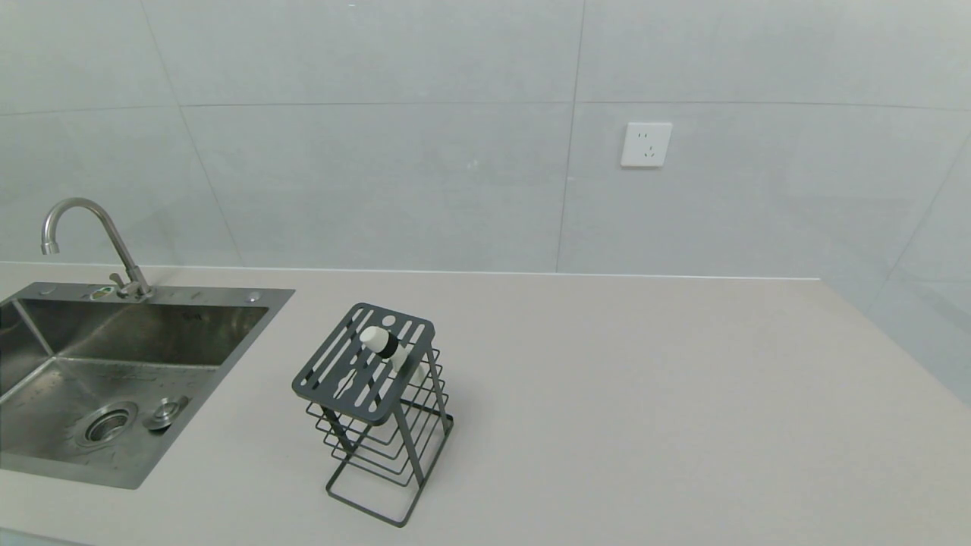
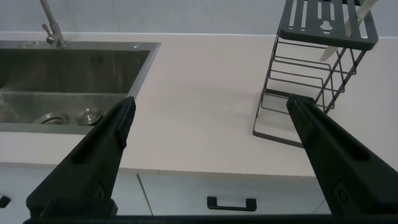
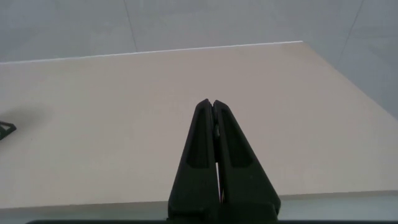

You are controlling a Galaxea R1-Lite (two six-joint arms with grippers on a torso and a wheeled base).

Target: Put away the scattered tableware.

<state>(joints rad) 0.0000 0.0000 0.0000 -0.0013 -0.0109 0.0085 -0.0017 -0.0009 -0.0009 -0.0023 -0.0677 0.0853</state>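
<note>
- The left gripper (image 2: 210,102) hangs off the front edge of the counter (image 1: 645,394). Its jaws are spread wide and hold nothing.
- In the left wrist view, a dark handle (image 2: 232,203) shows on the cabinet front below the counter's edge.
- A curved metal faucet (image 1: 115,244) stands at the back rim of the sink (image 1: 136,334), with its spout reaching out over the basin.
- The sink is a steel basin set into the left end of the counter. A round drain (image 1: 106,425) sits in its floor, and a small metal stopper (image 1: 168,412) lies just beside it.
- A dark wire rack (image 1: 345,402) stands upright on the counter, near the sink's right rim and apart from it. Its top is a flat plate cut with slots.
- A white utensil (image 1: 379,341) with a black band on its handle sits in one of the rack's slots. It is tilted, with the handle above the plate and the rest angling down inside the wires.
- A white wall socket (image 1: 645,144) is set in the grey tiled wall, above the counter and to the right of the rack.
- The right gripper (image 3: 212,104) hovers over bare counter well to the right of the rack. Its jaws are pressed together with nothing between them.
</note>
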